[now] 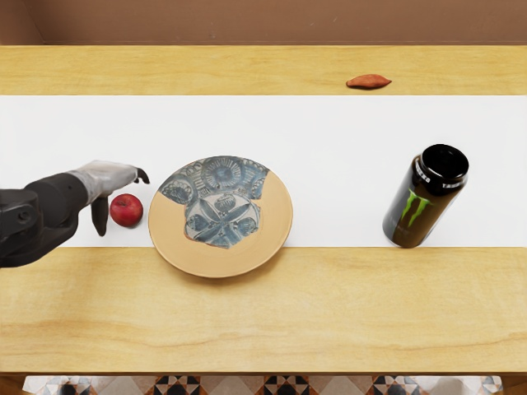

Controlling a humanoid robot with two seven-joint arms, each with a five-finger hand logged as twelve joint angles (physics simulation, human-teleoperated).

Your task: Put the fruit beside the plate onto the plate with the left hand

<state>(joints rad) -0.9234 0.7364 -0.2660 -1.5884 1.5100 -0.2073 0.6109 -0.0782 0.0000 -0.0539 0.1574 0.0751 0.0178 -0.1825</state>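
A: While the left hand (pixel 109 178) is being held at the left of the frame, where is the apple (pixel 126 211) being shown?

B: It is being shown lying on the white strip (pixel 346 140) of the bench (pixel 263 304), at the left of the frame. It is being seen just beside the left rim of the plate (pixel 169 236), not on it.

A: How are the fingers (pixel 142 174) being carried?

B: They are being kept apart and loosely curved, with nothing being clamped. One dark fingertip is being pointed down just left of the apple, and another is being stretched out above it. Whether the fruit is being touched cannot be told.

A: What else is being shown?

B: A black can (pixel 426 196) is being seen standing at the right of the frame, well apart from the plate. A small orange-red object (pixel 368 81) is being seen lying at the upper right, on the bare wood beyond the strip.
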